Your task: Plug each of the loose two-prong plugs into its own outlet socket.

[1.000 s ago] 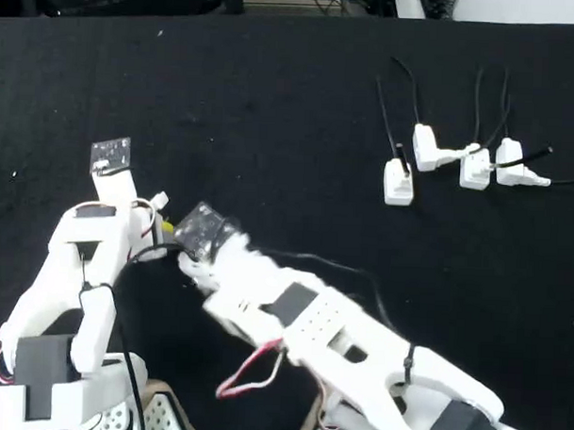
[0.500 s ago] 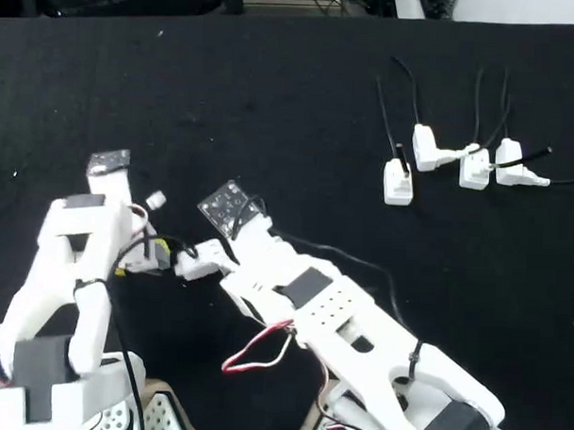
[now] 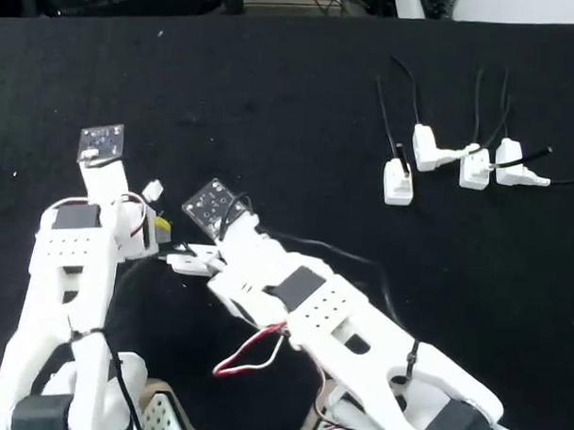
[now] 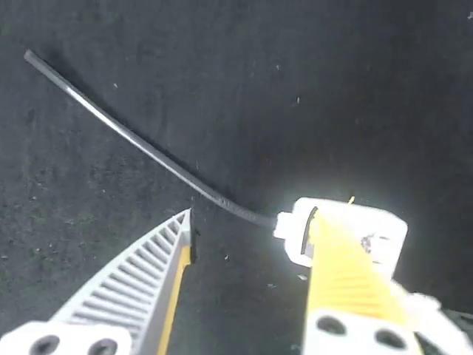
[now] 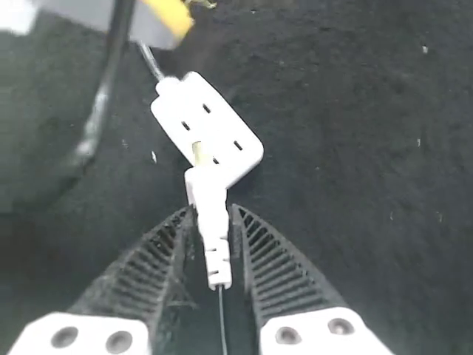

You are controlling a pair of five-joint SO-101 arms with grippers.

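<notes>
The left gripper (image 4: 250,222) stood wide, one finger over the white outlet block (image 4: 347,225) at the left of the table (image 3: 272,101). The right gripper (image 5: 211,216) was clamped on a plug (image 5: 209,222). Its brass prong (image 5: 198,154) showed bare at a socket, so insertion was judged incomplete. The high view added four loose plugs (image 3: 474,168) far right, none yet plugged in.

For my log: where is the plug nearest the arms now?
In the right wrist view, the plug sits in the right gripper, prongs against the white outlet block.
</notes>
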